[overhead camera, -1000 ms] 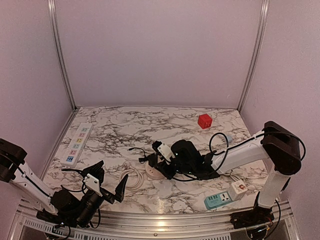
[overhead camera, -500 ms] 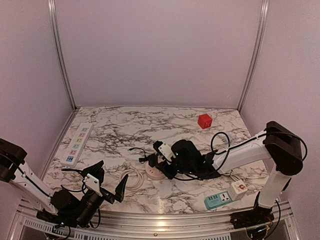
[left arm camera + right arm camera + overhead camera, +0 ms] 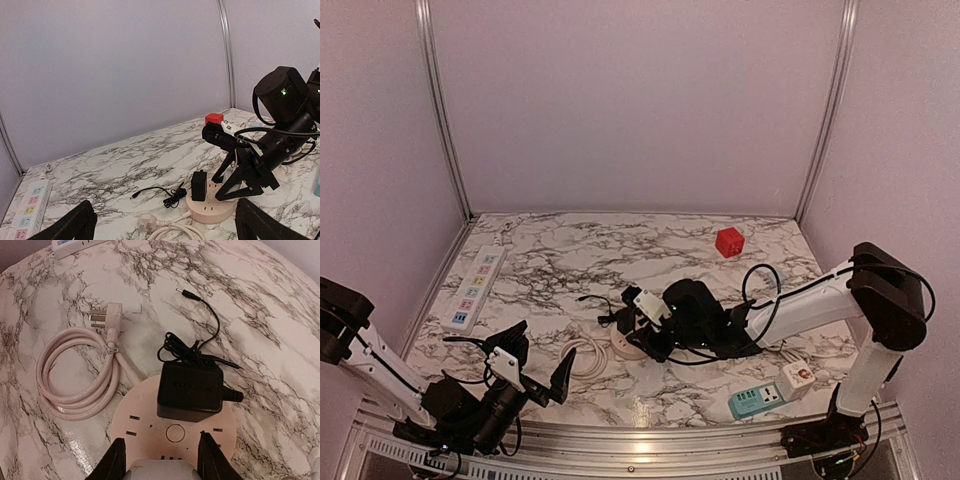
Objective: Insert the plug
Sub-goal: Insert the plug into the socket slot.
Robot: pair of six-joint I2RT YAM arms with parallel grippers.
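Black right gripper [image 3: 162,440], low over the hub [image 3: 140,410]: fingers part way apart, a white plug held between them. It points left across the table from the right arm.

Another plug [image 3: 190,390] is a black adapter block. It stands upright on the far-left part of the round beige hub, just past the fingertips and straight ahead of them. The gripper does not touch it. In the right wrist view its broad side runs across the picture, square to the fingers' line of reach. Its thin black lead [image 3: 200,315] trails off on the far side. It looks seated in a socket, but I cannot tell if the pins are fully home.

The right arm is by far the nearer. My judgement: the push comes from it, putting the white plug into a free socket of the hub.

A white cord [image 3: 75,385] is coiled just left of the hub.

Left gripper [image 3: 160,222]: jaws wide apart and empty, at the near-left, well apart from the hub.

A power strip [image 3: 475,288] lies at the far left.
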